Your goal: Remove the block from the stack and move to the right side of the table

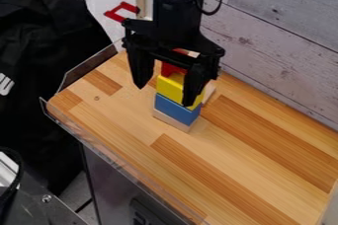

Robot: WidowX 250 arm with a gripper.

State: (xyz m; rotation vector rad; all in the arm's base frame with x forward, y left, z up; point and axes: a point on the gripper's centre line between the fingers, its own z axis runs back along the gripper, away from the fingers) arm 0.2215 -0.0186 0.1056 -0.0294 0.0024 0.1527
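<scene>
The black two-finger gripper's (165, 96) jaws stand wide apart astride the upper stack, red block (168, 69) above yellow block (169, 89), on the wooden desk (244, 169); whether they touch is unclear.

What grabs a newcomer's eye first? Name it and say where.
The bright stack wins: a yellow block on a blue block, a red block above them, at the upper middle of the wooden table. The black gripper hangs over it, fingers apart. Next comes the black fabric at the picture's left.
</scene>
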